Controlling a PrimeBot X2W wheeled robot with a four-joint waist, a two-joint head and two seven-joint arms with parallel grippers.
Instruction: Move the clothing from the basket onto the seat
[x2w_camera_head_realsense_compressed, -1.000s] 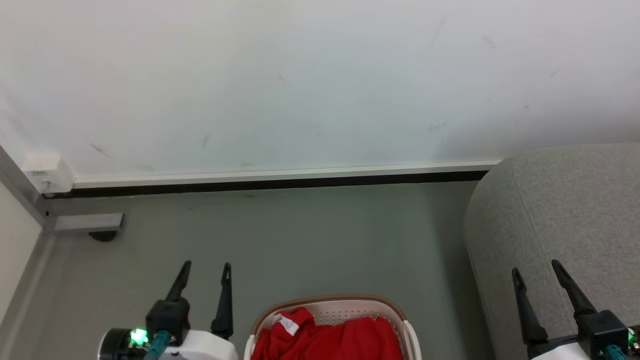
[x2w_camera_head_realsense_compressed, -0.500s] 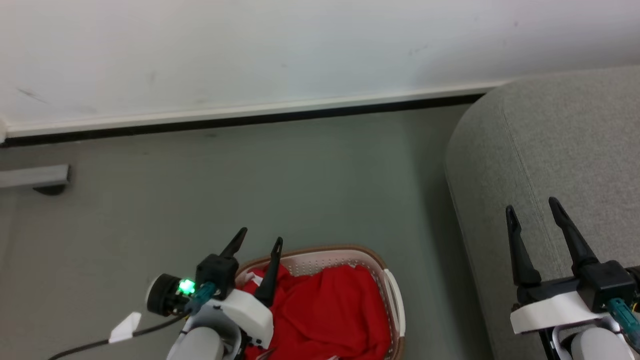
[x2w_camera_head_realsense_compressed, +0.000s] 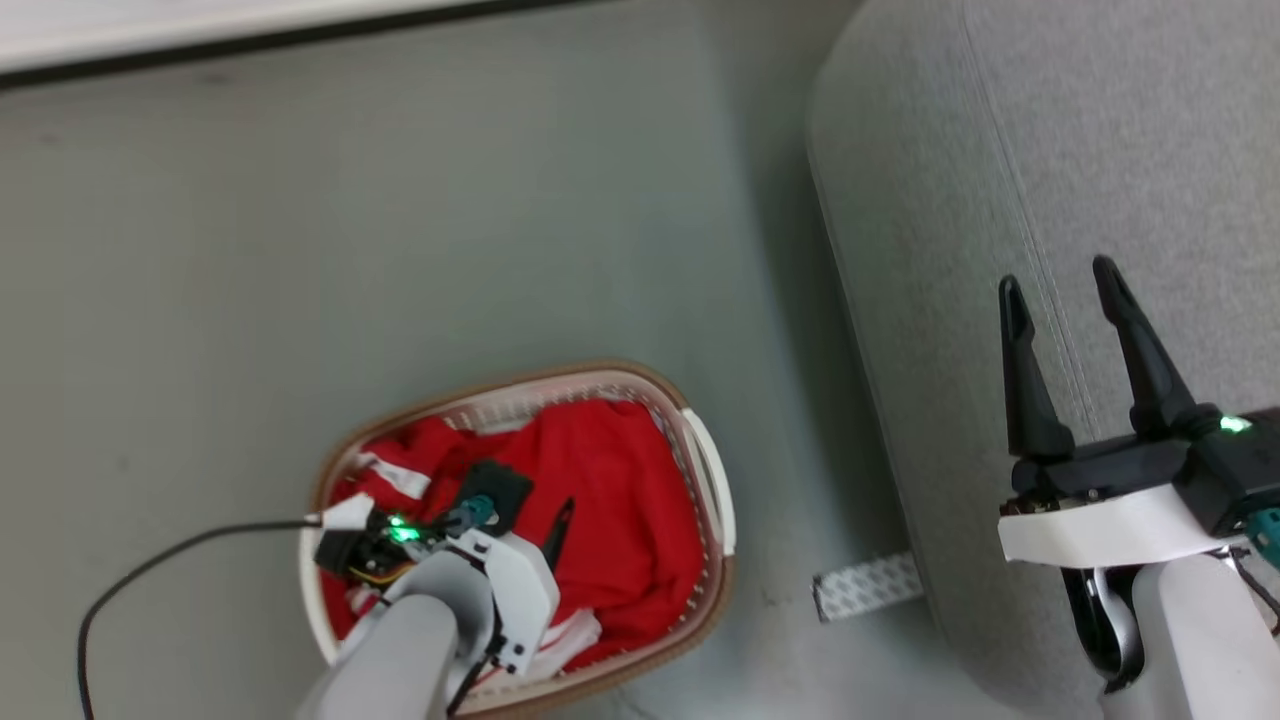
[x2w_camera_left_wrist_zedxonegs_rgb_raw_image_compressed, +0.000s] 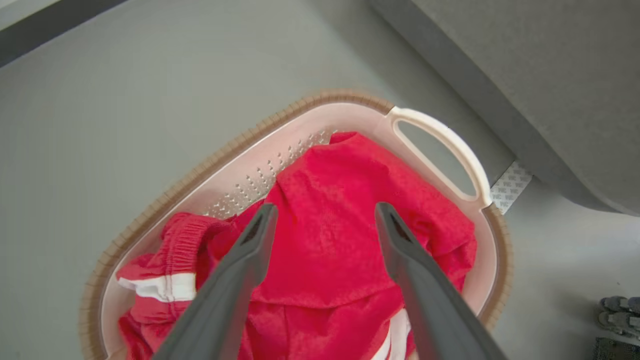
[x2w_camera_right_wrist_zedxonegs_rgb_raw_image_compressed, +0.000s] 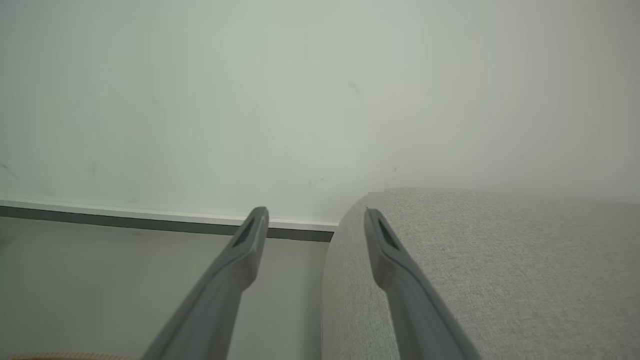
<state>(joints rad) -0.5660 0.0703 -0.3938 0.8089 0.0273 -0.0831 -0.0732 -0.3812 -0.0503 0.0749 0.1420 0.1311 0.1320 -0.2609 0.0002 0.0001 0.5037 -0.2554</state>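
Waiting seat (x2w_camera_head_realsense_compressed: 1100, 150): light grey and much the biggest thing here. Every part of it in view is bare, with no red fabric on it. Judged from that, nothing has been delivered.
Floor (x2w_camera_head_realsense_compressed: 400, 220): plain grey. The basket stands on it just beside the seat's rounded edge, with a narrow strip of floor between them.
Basket (x2w_camera_head_realsense_compressed: 520, 378): white with a tan rim band, still loaded. One handle faces the seat.
Clothing (x2w_camera_head_realsense_compressed: 620, 480): red garments, some with white stripes, lie crumpled inside the basket and cover most of its bottom. None hangs over the rim and none is lifted.
Right gripper (x2w_camera_head_realsense_compressed: 1057, 275): fingers spread apart with nothing between them. It hangs over the seat near its edge, pointing towards the wall.
Left gripper (x2w_camera_left_wrist_zedxonegs_rgb_raw_image_compressed: 326, 207): reaches down into the basket, fingers parted wide, with the top red garment showing between them. It has not closed on any cloth. Whether the tips touch the fabric I cannot tell.
Tape strip (x2w_camera_head_realsense_compressed: 865, 585): a pale patterned strip on the floor at the seat's foot, apart from the basket.
Progress: it looks like the very start. The first grasp is being set up and the whole pile is left to move.
Left to do: probably close on the top garment, lift it clear of the rim and carry it across to the seat, then repeat for the rest.
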